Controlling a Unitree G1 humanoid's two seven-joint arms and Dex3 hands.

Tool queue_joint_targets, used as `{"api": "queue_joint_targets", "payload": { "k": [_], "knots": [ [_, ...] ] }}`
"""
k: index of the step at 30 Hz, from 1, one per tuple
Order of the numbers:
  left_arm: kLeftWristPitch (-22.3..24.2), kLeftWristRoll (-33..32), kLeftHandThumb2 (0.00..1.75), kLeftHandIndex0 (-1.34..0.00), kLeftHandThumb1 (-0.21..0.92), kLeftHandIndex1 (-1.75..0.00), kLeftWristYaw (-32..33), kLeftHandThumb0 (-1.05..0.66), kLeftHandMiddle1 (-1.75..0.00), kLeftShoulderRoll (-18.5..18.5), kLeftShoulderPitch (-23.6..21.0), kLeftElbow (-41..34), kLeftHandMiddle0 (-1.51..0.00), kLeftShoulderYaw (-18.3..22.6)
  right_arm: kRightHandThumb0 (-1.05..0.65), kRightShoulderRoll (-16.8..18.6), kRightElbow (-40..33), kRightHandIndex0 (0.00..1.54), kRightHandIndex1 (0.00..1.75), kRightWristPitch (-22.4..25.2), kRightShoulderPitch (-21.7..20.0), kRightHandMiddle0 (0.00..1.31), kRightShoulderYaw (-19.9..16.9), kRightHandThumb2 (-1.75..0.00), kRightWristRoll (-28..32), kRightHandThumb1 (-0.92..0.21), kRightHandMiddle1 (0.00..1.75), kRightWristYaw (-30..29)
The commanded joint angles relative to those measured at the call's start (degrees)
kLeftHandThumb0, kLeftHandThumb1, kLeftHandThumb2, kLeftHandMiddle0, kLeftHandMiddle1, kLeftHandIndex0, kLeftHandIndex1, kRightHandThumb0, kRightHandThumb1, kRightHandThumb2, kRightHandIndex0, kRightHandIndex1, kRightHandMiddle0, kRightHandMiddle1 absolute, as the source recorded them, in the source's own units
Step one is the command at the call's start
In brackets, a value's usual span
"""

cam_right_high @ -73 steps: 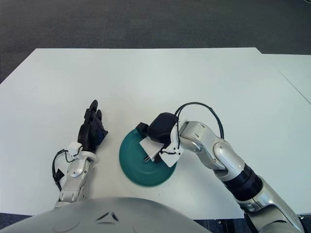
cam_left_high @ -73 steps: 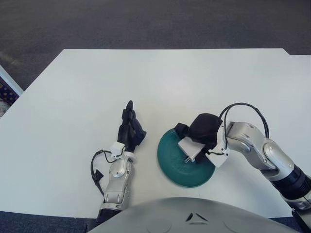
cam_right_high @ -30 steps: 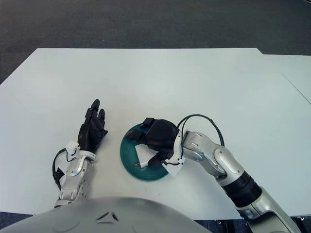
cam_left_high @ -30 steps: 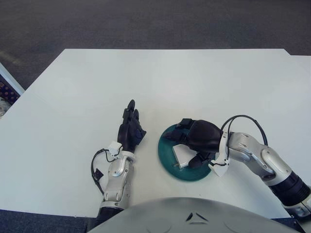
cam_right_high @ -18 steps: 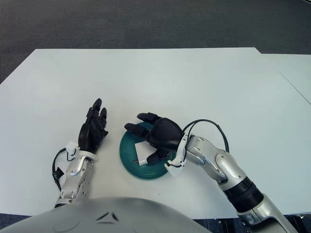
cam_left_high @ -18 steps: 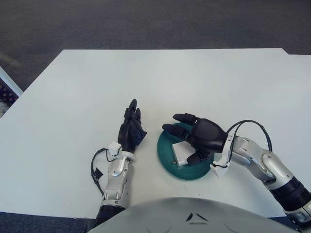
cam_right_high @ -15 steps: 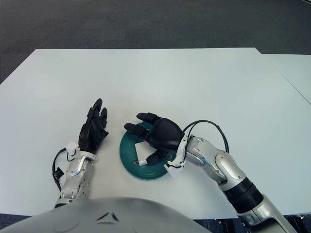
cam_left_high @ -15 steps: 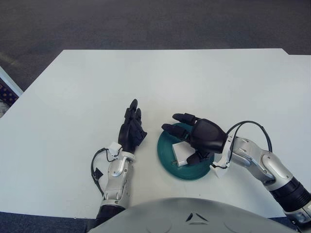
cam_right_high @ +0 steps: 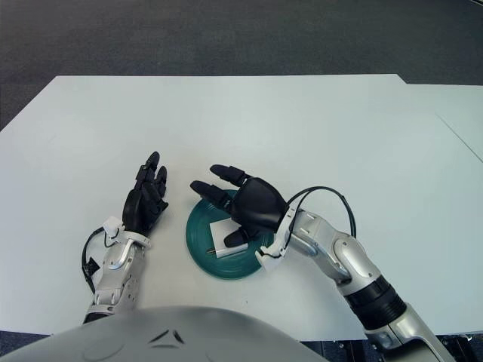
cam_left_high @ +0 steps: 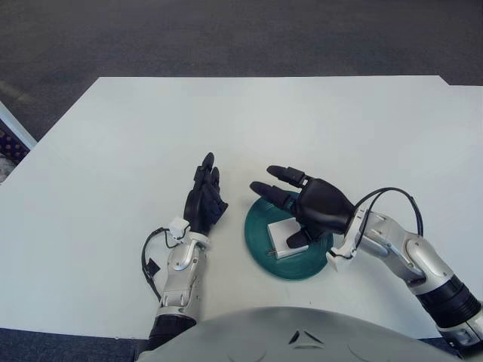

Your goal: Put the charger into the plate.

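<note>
Charger (cam_left_high: 285, 237) lies flat inside the plate (cam_left_high: 260, 226), a little below centre of the frame, its prongs pointing toward the left rim. Right hand (cam_left_high: 306, 205) of mine hovers over the plate's right half with fingers (cam_left_high: 281, 173) spread wide and holding nothing; whether the thumb tip below touches the charger's right edge, I cannot tell. Left hand (cam_left_high: 204, 204) shows just left of the plate, fingers relaxed and extended toward the top of the frame, gripping nothing.

By my reading the placing is as good as done and what remains is getting clear. To do that well I'd lift straight up before drawing back toward the lower right, keeping the thumb splayed so it doesn't catch the charger and drag it to the rim, and keeping my wrist cable (cam_left_high: 392, 194) off the plate's edge.

In the left eye view the thumb overlaps the charger's corner. The right eye view exposes more of the plate's (cam_right_high: 198, 240) left inner surface beside the charger (cam_right_high: 224, 231), and shows more bare table (cam_right_high: 423, 173) on the right.
</note>
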Motion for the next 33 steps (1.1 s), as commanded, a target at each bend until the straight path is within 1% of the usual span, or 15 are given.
{"api": "queue_joint_targets", "payload": {
  "k": [1, 7, 9, 11, 14, 17, 19, 21, 22, 24, 27, 29, 30, 31, 33],
  "knots": [
    [1.9, 0.9, 1.15, 0.00, 0.92, -0.17, 1.5, -1.03, -0.01, -0.1, 1.2, 0.9, -0.01, 0.5, -1.05, 0.6, -1.0, 0.00, 0.00, 1.8, -2.6, 0.00, -2.5, -0.92, 3.0, -0.92, 0.00, 1.6],
    [1.7, 1.8, 1.12, 0.00, 0.92, -0.19, 2.3, -1.02, -0.01, -0.3, 1.4, 0.6, -0.02, 0.6, -1.05, 1.2, 0.0, 0.00, 0.00, 3.8, -4.0, 0.00, -4.2, -0.90, 3.5, -0.92, 0.00, 1.9],
    [2.0, 1.9, 1.12, 0.00, 0.92, -0.19, 2.4, -1.02, 0.00, -0.4, 1.6, 0.3, -0.02, 0.4, -1.05, 0.9, 2.4, 0.00, 0.00, 5.3, -6.3, 0.00, -6.0, -0.89, 5.2, -0.92, 0.00, 2.2],
    [2.9, 1.6, 1.11, 0.00, 0.92, -0.19, 2.3, -1.01, 0.00, -0.6, 2.0, -0.8, -0.01, 0.1, -1.05, 2.3, 8.9, 0.00, 0.00, 9.2, -9.2, 0.00, -8.8, -0.89, 10.9, -0.92, 0.00, 3.6],
    [3.7, 1.4, 1.11, 0.00, 0.92, -0.19, 2.2, -1.00, 0.00, -0.7, 2.7, -1.8, -0.02, -0.2, -1.05, 4.2, 13.4, 0.00, 0.00, 12.9, -10.7, 0.00, -10.7, -0.89, 17.0, -0.92, 0.00, 5.7],
    [4.4, 1.5, 1.11, 0.00, 0.92, -0.20, 2.5, -0.99, -0.01, -0.6, 3.4, -2.7, -0.03, -0.3, -1.05, 8.5, 17.2, 0.00, 0.00, 18.4, -11.0, 0.00, -14.0, -0.89, 27.8, -0.92, 0.00, 8.4],
    [4.7, 1.6, 1.11, 0.00, 0.92, -0.21, 2.7, -0.99, -0.01, -0.6, 3.7, -3.1, -0.04, -0.2, -1.05, 12.2, 20.9, 0.00, 0.00, 20.0, -10.5, 0.00, -16.7, -0.90, 34.6, -0.92, 0.00, 8.0],
    [5.0, 1.5, 1.10, 0.00, 0.92, -0.22, 2.8, -0.98, -0.02, -0.6, 4.0, -3.3, -0.06, -0.1, -1.05, 15.9, 26.3, 0.00, 0.00, 19.9, -10.1, 0.00, -19.8, -0.91, 40.4, -0.92, 0.00, 6.3],
    [5.2, 1.3, 1.10, 0.00, 0.92, -0.23, 2.8, -0.98, -0.02, -0.6, 4.1, -3.3, -0.06, 0.0, -1.05, 18.1, 30.8, 0.00, 0.00, 18.0, -9.7, 0.01, -22.1, -0.91, 44.0, -0.92, 0.00, 5.9],
    [5.4, 1.1, 1.09, 0.00, 0.92, -0.23, 2.8, -0.98, -0.02, -0.6, 4.2, -3.3, -0.07, 0.2, -1.05, 19.9, 35.6, 0.00, 0.00, 15.5, -9.4, 0.03, -24.2, -0.92, 47.7, -0.92, 0.02, 5.9],
    [5.9, 0.8, 1.09, 0.00, 0.92, -0.23, 2.8, -0.97, -0.02, -0.6, 4.2, -3.4, -0.08, 0.4, -1.04, 24.4, 38.8, 0.03, 0.01, 14.6, -8.3, 0.07, -27.4, -0.93, 54.5, -0.92, 0.04, 6.2],
    [6.4, 0.7, 1.08, 0.00, 0.92, -0.24, 3.0, -0.97, -0.02, -0.8, 4.2, -3.6, -0.08, 0.5, -1.02, 26.6, 39.2, 0.05, 0.02, 14.4, -7.8, 0.09, -28.6, -0.92, 56.9, -0.92, 0.06, 5.3],
    [6.8, 0.6, 1.08, 0.00, 0.92, -0.25, 3.3, -0.96, -0.02, -1.0, 4.3, -3.9, -0.09, 0.5, -1.02, 27.8, 38.6, 0.06, 0.02, 14.3, -7.3, 0.09, -29.0, -0.92, 57.5, -0.92, 0.11, 4.1],
    [7.2, 0.5, 1.07, 0.00, 0.92, -0.28, 3.5, -0.96, -0.02, -1.2, 4.3, -4.2, -0.10, 0.6, -1.01, 28.6, 38.4, 0.10, 0.01, 14.1, -7.0, 0.04, -29.2, -0.91, 57.9, -0.92, 0.29, 3.2],
    [8.0, -0.3, 1.07, 0.00, 0.92, -0.31, 3.7, -0.95, -0.02, -1.6, 4.4, -4.9, -0.12, 0.7, -1.00, 29.9, 40.8, 0.12, 0.01, 13.0, -7.6, 0.02, -30.0, -0.90, 58.6, -0.92, 0.42, 1.9]
  ]
}}
